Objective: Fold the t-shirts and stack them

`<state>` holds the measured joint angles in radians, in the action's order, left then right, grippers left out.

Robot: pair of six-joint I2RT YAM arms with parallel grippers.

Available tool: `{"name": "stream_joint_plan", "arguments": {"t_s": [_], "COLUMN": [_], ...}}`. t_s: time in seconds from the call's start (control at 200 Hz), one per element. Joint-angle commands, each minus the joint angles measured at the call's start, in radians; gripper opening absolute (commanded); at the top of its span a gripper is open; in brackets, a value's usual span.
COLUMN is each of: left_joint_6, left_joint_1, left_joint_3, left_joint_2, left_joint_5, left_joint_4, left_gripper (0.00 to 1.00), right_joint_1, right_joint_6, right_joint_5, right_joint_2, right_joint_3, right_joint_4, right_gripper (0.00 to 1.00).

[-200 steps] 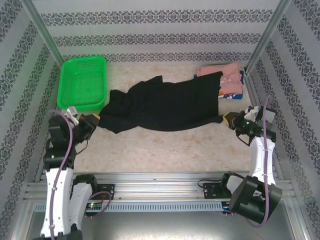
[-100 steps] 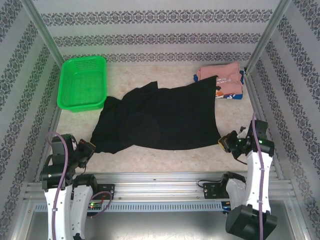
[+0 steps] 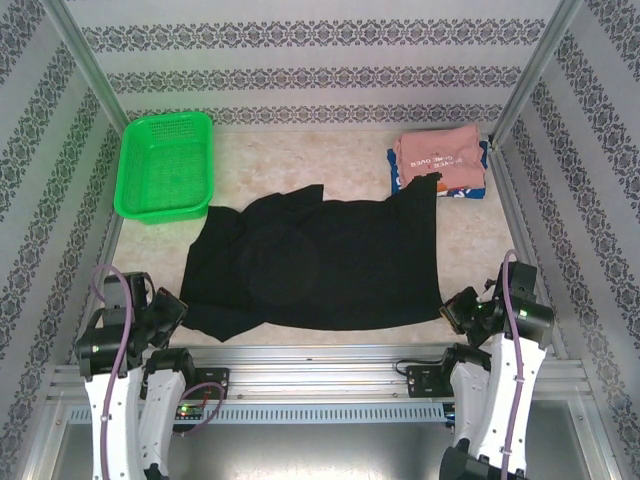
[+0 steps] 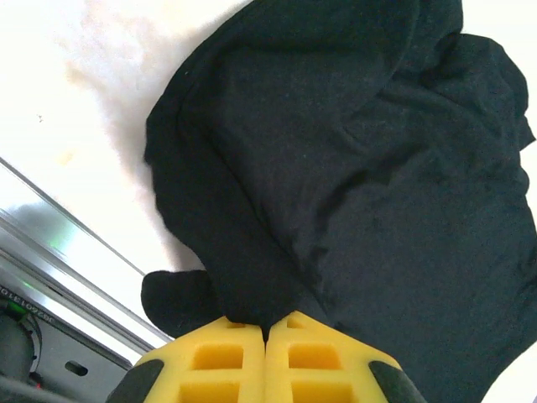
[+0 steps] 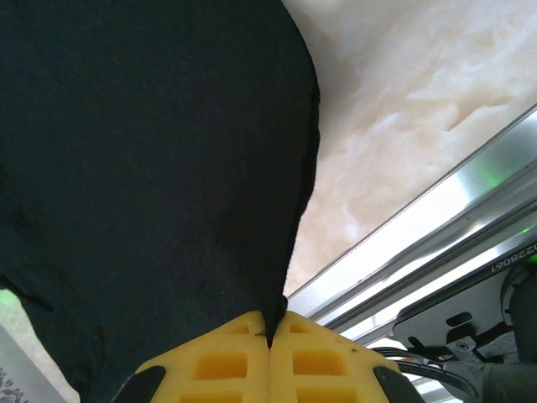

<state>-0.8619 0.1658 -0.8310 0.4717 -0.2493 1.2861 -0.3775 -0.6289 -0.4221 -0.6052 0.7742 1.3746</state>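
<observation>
The black shirt [image 3: 320, 265] lies spread across the middle of the desk [image 3: 300, 170], with its lower hem close to the near edge. Its left part is rumpled and its right part is flatter. The left tool [image 3: 172, 308] sits at the near left corner, its yellow pads clenched on a bunched fold of the shirt's near left edge. The right tool [image 3: 450, 308] sits at the near right corner, clenched on the shirt's near right corner. At the far right corner, the pink shirt [image 3: 437, 150] rests folded on the blue shirt [image 3: 467, 190]. The black shirt's far right tip reaches that pile. A green basket [image 3: 165, 165] stands at the far left corner, right up against the black shirt.
</observation>
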Motion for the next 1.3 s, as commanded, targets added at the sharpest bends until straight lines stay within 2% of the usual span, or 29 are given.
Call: {"name": "stream_joint_plan", "arguments": {"t_s": [0.0, 0.18, 0.31, 0.445, 0.859, 1.294], "left_joint_6": [0.039, 0.076, 0.111, 0.138, 0.185, 0.289], "left_joint_1": [0.012, 0.012, 0.012, 0.011, 0.012, 0.011], "left_joint_3": [0.02, -0.001, -0.01, 0.001, -0.012, -0.079], "left_joint_2": [0.072, 0.236, 0.318, 0.358, 0.466, 0.638], "left_joint_5": [0.021, -0.004, 0.007, 0.005, -0.038, -0.06], "left_joint_4": [-0.122, -0.297, -0.357, -0.384, -0.474, -0.517], "left_gripper": [0.0, 0.0, 0.0, 0.0, 0.0, 0.0], "right_joint_1": [-0.008, 0.026, 0.03, 0.029, 0.039, 0.1], "right_joint_6": [0.0, 0.035, 0.055, 0.078, 0.106, 0.113], "right_joint_5": [0.026, 0.039, 0.044, 0.08, 0.039, 0.057], "right_joint_2": [-0.063, -0.213, -0.281, -0.317, -0.431, -0.522], "right_joint_3": [-0.015, 0.004, -0.005, -0.016, -0.023, -0.001], "right_joint_4": [-0.11, -0.232, -0.29, -0.323, -0.421, -0.481], "right_gripper": [0.0, 0.0, 0.0, 0.0, 0.0, 0.0]}}
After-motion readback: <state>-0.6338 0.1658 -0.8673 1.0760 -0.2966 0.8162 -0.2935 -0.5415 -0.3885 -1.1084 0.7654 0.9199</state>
